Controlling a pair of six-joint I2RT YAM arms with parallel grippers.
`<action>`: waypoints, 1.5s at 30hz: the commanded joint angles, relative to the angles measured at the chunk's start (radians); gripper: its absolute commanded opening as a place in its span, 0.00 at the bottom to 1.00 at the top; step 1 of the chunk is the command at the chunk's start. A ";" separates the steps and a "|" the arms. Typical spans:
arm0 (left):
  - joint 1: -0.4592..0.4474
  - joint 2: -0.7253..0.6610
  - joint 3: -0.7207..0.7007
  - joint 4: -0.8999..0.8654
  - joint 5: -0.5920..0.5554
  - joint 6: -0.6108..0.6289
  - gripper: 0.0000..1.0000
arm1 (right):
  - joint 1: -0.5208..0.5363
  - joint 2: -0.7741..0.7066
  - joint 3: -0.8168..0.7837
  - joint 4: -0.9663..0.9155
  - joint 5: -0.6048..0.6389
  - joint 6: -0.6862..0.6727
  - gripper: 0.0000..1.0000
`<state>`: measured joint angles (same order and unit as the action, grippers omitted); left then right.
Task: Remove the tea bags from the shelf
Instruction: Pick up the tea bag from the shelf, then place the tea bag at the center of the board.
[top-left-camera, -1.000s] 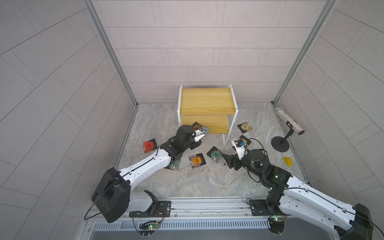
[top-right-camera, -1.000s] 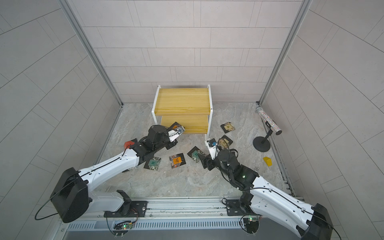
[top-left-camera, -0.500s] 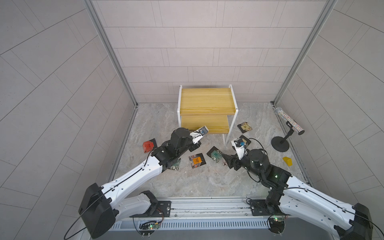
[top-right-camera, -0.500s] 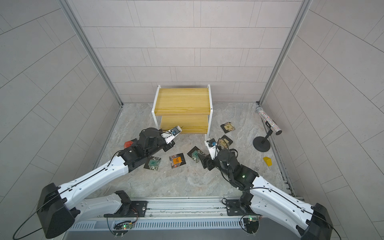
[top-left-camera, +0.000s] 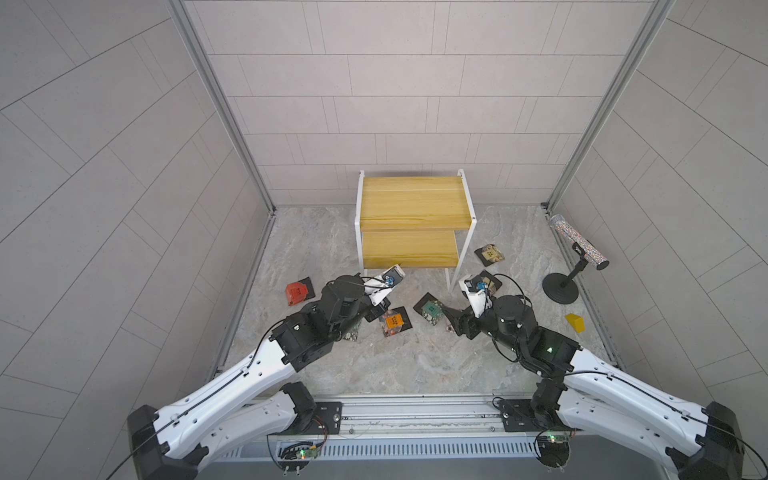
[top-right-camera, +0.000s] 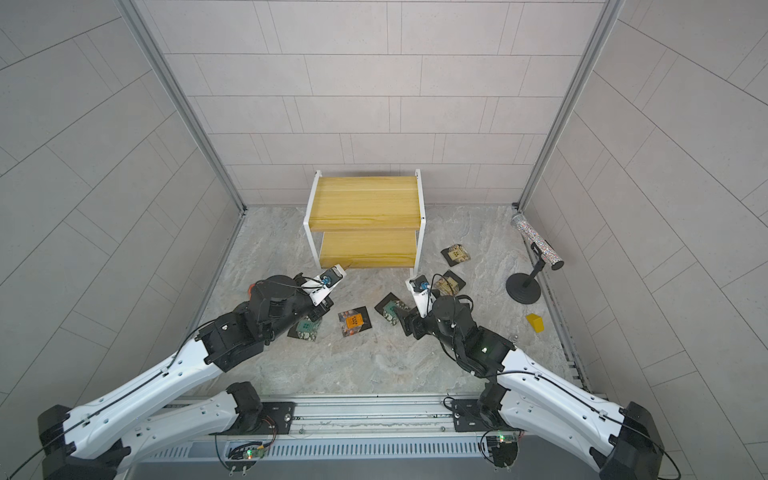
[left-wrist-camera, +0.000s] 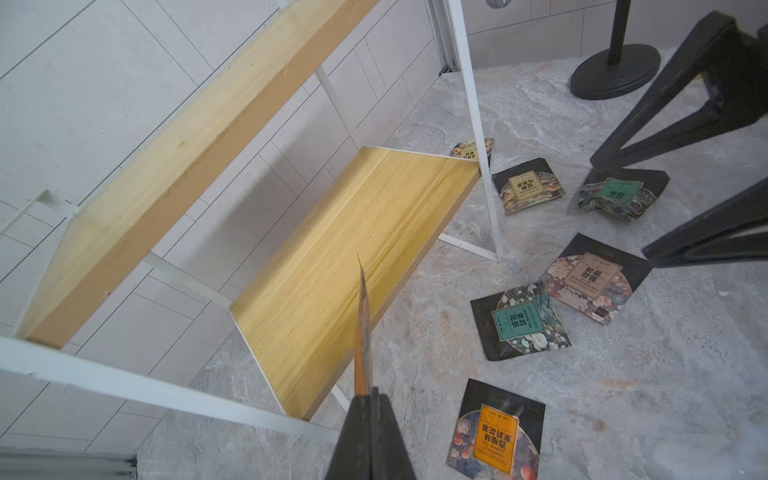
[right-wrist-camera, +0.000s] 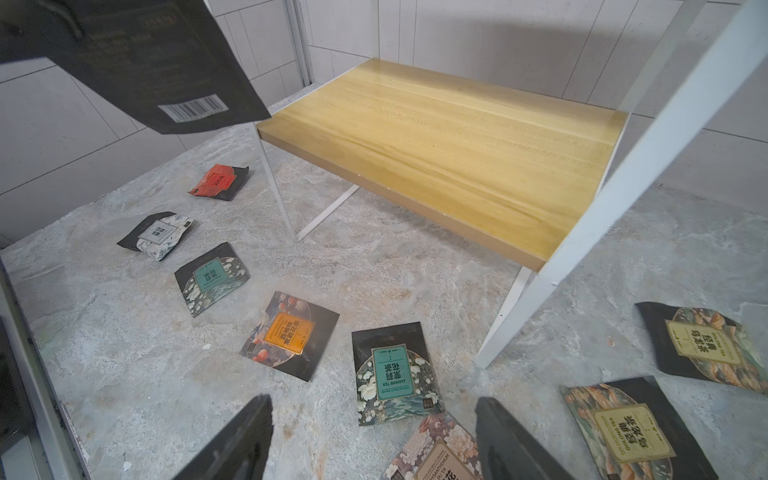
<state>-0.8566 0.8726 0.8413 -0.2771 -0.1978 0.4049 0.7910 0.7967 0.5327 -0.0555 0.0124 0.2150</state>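
Observation:
The shelf (top-left-camera: 411, 203) stands at the back, and both its yellow boards (left-wrist-camera: 353, 249) lie bare. My left gripper (left-wrist-camera: 370, 399) is shut on a tea bag (left-wrist-camera: 362, 328), seen edge-on, just in front of the lower board's near corner. The right wrist view shows that bag's black back with a barcode (right-wrist-camera: 166, 75). Several tea bags lie on the floor: red (top-left-camera: 298, 292), orange (top-left-camera: 392, 322), teal (top-left-camera: 430, 309), tan (top-left-camera: 490, 254). My right gripper (right-wrist-camera: 374, 436) hangs open low over a pink-flowered bag (right-wrist-camera: 436, 453) and a teal one (right-wrist-camera: 390, 374), holding nothing.
A black stand with a glittery tube (top-left-camera: 575, 266) stands at the right wall, with a small yellow block (top-left-camera: 574, 323) on the floor near it. The shelf's white front leg (right-wrist-camera: 511, 316) rises close to the right gripper. Tiled walls close in three sides.
My left arm has drawn back from the shelf's lower board toward the front, carrying the tea bag with it. The right arm has not moved.

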 joint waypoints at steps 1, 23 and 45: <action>-0.011 -0.046 -0.001 -0.086 -0.067 -0.055 0.00 | -0.003 0.009 0.038 0.016 -0.012 -0.018 0.80; 0.094 -0.105 0.071 -0.314 -0.478 -0.254 0.00 | -0.004 0.110 0.054 0.080 -0.060 -0.017 0.80; 0.572 0.297 0.047 -0.044 -0.169 -0.377 0.00 | -0.008 0.017 0.007 0.044 -0.005 -0.002 0.80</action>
<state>-0.2985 1.1370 0.8894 -0.3828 -0.3851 0.0612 0.7887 0.8330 0.5545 -0.0048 -0.0132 0.2005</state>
